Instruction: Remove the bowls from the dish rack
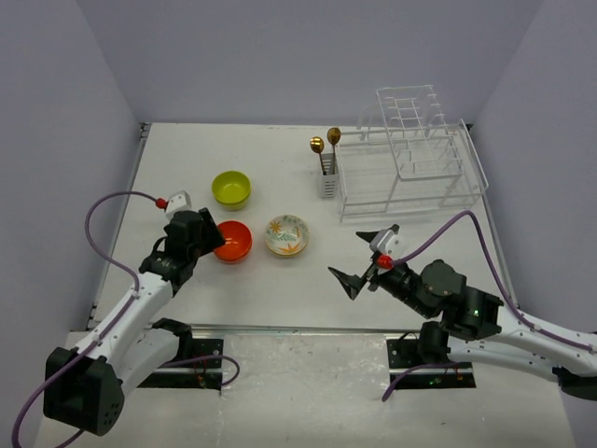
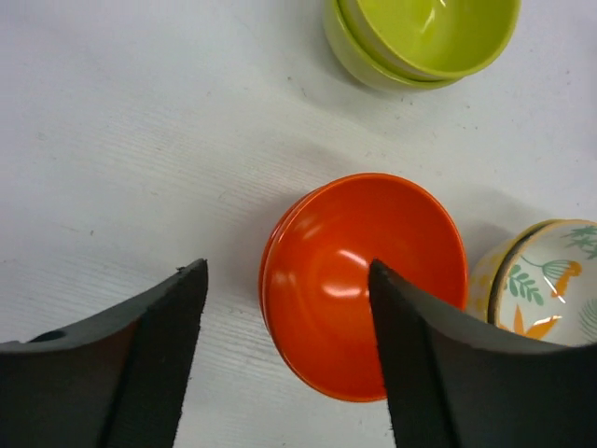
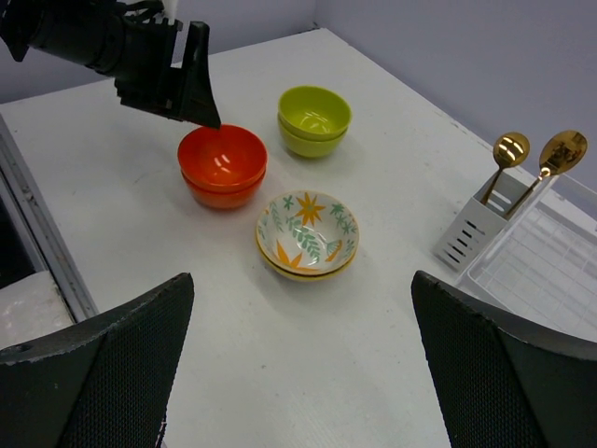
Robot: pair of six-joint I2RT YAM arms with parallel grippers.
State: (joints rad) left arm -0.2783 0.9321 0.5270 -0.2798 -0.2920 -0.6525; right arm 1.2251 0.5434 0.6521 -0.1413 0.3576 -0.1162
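Left hand (image 2: 287,271), fingers apart, is hovering astride the rim of the orange bowl (image 2: 354,233); right hand (image 3: 303,278) is gaping too. The bowl is looking light, stiff and slippery, so pinching the rim is seeming safest.

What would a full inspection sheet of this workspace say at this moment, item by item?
Surface: white table, no spills seen.
Job's things: orange bowls, lime bowls and floral bowls stand on the table, each seemingly a stack of two; dish rack holds no bowl.
Clutter: two gold spoons upright in the caddy.
Grippers: left gripper over the orange bowls, jaws open; right gripper in the air, jaws open, holding nothing.
Cables: purple cables run along both arms, apart from the bowls.
Surroundings: plain pale walls on three sides.
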